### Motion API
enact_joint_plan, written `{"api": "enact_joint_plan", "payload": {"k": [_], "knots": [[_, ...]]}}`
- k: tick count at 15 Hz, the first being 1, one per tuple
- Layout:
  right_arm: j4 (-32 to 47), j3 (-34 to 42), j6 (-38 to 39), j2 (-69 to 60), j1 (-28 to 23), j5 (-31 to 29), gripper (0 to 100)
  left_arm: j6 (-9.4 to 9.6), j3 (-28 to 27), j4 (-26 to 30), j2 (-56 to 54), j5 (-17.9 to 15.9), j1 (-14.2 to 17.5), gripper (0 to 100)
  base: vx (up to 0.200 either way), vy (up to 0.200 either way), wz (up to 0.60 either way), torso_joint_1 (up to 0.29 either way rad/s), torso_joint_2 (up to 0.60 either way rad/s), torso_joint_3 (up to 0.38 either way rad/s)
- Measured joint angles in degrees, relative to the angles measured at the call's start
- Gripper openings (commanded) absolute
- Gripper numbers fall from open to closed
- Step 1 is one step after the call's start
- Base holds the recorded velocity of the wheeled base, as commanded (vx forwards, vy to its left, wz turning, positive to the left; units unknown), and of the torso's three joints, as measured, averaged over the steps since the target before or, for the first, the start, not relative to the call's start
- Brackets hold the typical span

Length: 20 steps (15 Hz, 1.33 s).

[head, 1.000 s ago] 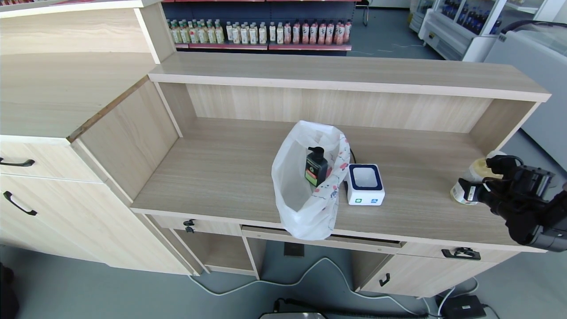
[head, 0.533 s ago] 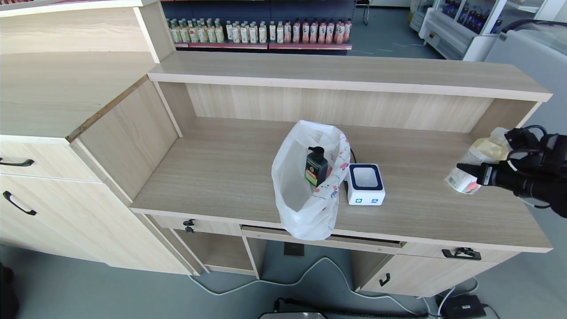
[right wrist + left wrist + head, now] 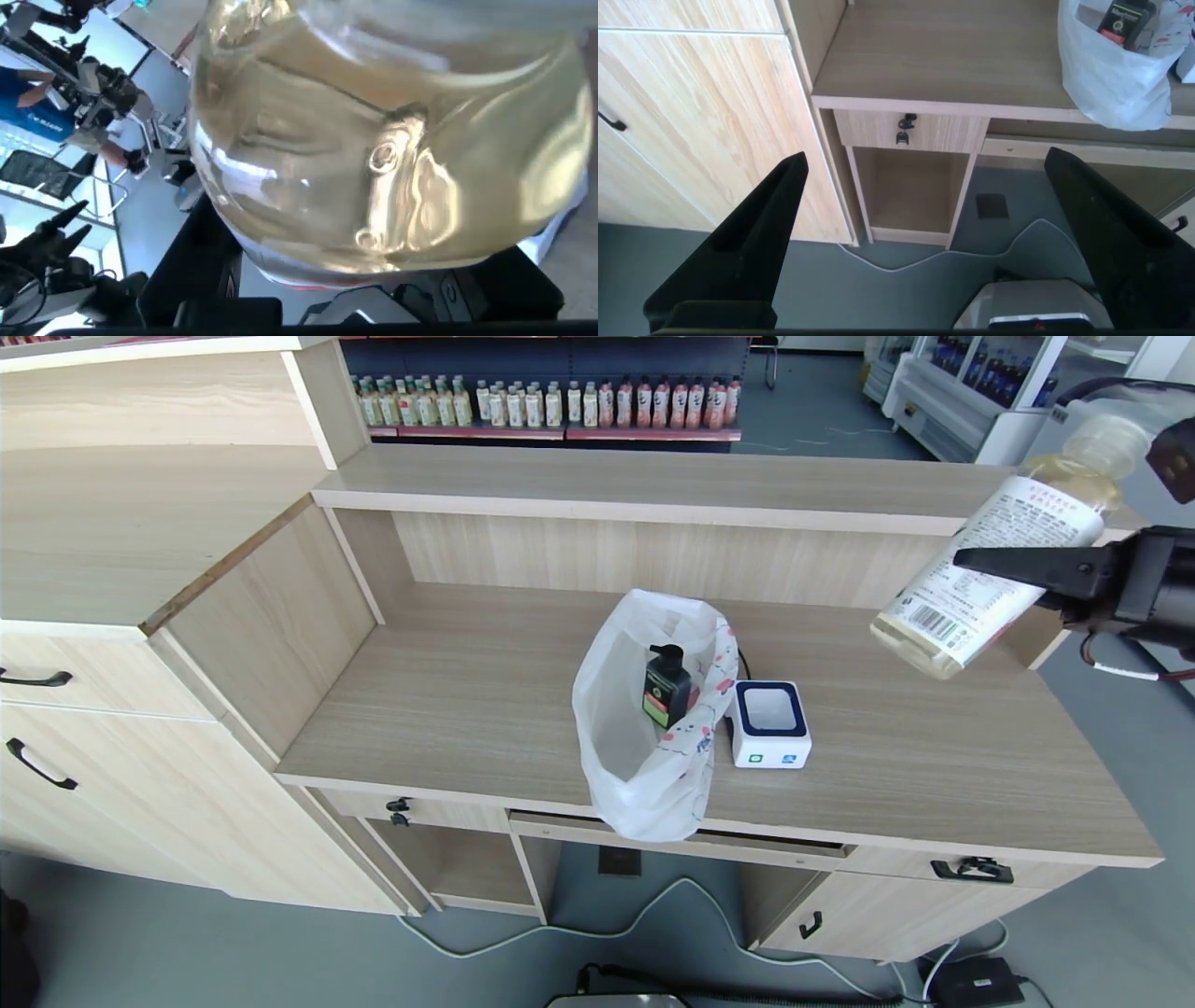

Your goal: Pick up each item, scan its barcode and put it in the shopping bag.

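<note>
My right gripper [image 3: 1046,532] is shut on a clear bottle of pale yellow liquid [image 3: 994,560] with a white label, held tilted high over the counter's right end, barcode facing down-left. Up close, the bottle [image 3: 374,149] shows its rounded pale yellow body. A white shopping bag [image 3: 644,728] stands open mid-counter with a black pump bottle [image 3: 667,689] inside. The white scanner [image 3: 770,723] with a blue rim sits just right of the bag. My left gripper [image 3: 924,243] hangs open above the counter's front edge, with the bag [image 3: 1116,65] farther off.
The wooden counter [image 3: 887,765] has a raised back shelf [image 3: 709,485] and side walls. A taller cabinet [image 3: 112,523] stands to the left. Drawers and an open cubby [image 3: 910,191] sit under the counter. Cables lie on the floor.
My right gripper lifted the bottle off the counter's right end, raising it up and tilting it so the barcode shows. Bag, scanner and left arm stayed put.
</note>
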Motion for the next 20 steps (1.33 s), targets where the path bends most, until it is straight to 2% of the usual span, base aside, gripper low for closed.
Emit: {"api": "enact_joint_plan", "payload": {"k": [4, 6, 20], "knots": [[0.23, 1.90, 4.77, -6.79, 14.67, 0.22, 0, 0.00, -0.02, 0.00, 0.00, 0.00, 0.00, 100, 0.000, 0.000, 0.00, 0.000, 0.00, 0.000], [0.16, 2.67, 5.62, -8.58, 19.88, 0.29, 0, 0.00, -0.02, 0.00, 0.00, 0.00, -0.05, 100, 0.000, 0.000, 0.00, 0.000, 0.00, 0.000], [1.12, 2.04, 6.02, -10.56, 35.60, 1.88, 0, 0.00, -0.02, 0.02, 0.00, 0.02, 0.00, 100, 0.000, 0.000, 0.00, 0.000, 0.00, 0.000]]}}
